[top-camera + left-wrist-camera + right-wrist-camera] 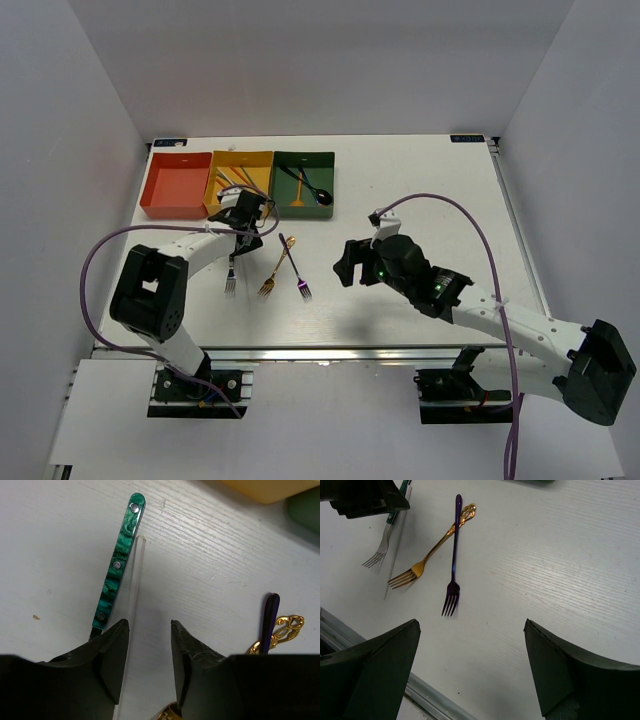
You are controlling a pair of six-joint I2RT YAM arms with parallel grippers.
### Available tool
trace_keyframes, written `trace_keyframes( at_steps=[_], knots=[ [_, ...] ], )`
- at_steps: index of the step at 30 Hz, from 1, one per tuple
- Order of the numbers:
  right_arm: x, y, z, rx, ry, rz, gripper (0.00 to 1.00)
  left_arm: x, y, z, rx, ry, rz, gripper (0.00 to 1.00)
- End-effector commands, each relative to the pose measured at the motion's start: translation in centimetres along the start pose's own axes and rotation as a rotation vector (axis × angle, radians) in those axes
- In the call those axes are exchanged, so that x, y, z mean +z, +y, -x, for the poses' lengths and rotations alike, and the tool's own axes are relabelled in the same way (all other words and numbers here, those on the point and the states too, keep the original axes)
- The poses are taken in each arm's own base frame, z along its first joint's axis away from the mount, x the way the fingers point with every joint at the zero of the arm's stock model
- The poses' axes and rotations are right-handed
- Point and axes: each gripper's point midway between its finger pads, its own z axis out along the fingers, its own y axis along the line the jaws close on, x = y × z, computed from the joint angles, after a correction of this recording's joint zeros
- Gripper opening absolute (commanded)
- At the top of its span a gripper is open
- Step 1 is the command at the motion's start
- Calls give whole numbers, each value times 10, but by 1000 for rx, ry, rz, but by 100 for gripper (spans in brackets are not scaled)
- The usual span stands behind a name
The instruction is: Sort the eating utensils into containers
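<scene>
A teal-handled fork [118, 562] lies on the white table with a clear chopstick [132, 587] along its right side. My left gripper [148, 625] is open and empty just above them; the chopstick runs under its left finger [112, 652]. In the top view the left gripper [243, 212] is in front of the yellow tray [216, 160]. A gold fork [432, 550] and a purple fork [454, 555] lie crossed at their handles. My right gripper [471, 625] is wide open and empty, to the right of the forks [350, 262].
The red-orange tray [175, 185], the yellow tray and the dark green tray [325, 163] stand side by side at the back left. The yellow tray holds several utensils; the green one holds a black spoon [318, 190] and a gold piece. The table's metal front edge [427, 697] is near.
</scene>
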Motion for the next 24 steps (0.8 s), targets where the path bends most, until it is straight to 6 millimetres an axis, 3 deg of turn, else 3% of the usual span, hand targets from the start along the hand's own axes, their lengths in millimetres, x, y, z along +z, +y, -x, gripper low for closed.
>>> trace_keyframes(
  at_steps=[1,15,19,24],
  knots=[
    [2,6,3,14,-13,28,89,7,0,1,-30,3,-33,50],
    [4,9,2,18,-4,37,89,25,1,-30,-7,74,-45,45],
    [3,11,6,23,-11,43,89,28,-6,-47,-10,117,-97,35],
    [3,12,9,35,-24,43,89,23,-20,-62,-4,142,-156,13]
  ],
)
